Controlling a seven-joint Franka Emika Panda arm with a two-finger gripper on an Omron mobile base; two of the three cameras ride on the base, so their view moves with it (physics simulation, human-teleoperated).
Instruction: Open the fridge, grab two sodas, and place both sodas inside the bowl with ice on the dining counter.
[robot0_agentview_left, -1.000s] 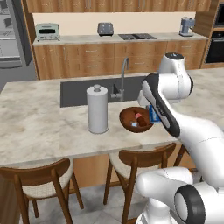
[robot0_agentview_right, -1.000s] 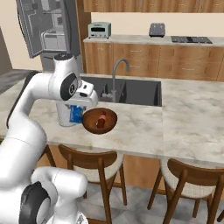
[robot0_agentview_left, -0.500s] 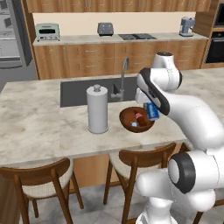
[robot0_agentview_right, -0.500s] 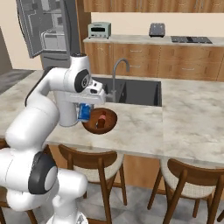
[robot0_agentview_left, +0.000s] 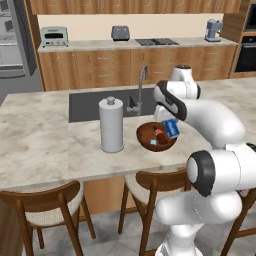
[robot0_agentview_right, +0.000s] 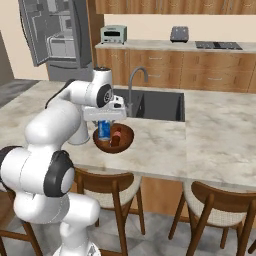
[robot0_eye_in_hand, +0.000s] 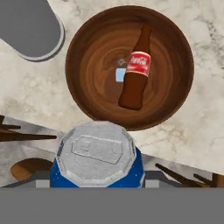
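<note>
You see the pincer (robot0_agentview_right: 104, 131) closed on the blue can (robot0_agentview_right: 104, 129), which it holds upright above the near rim of the bowl (robot0_agentview_right: 125, 142). In the hand view the can (robot0_eye_in_hand: 97, 157) shows a silver lid and blue sides. The bowl (robot0_eye_in_hand: 94, 65) is round, reddish-brown wood with ring grain. Inside it the brown bottle (robot0_eye_in_hand: 134, 74) lies on its side, with a red label and white letters, its neck toward the rim. A small pale cube (robot0_eye_in_hand: 120, 75) lies beside the bottle at the bottom of the bowl. The bowl stands on the table (robot0_agentview_left: 40, 145) near its front edge, just in front of the dark sink (robot0_agentview_left: 85, 104) and the grey tap (robot0_agentview_left: 140, 87). The white paper towel roll (robot0_agentview_left: 111, 125) stands upright just beside the bowl. Behind, the fridge (robot0_agentview_right: 57, 35) has a door open.
</note>
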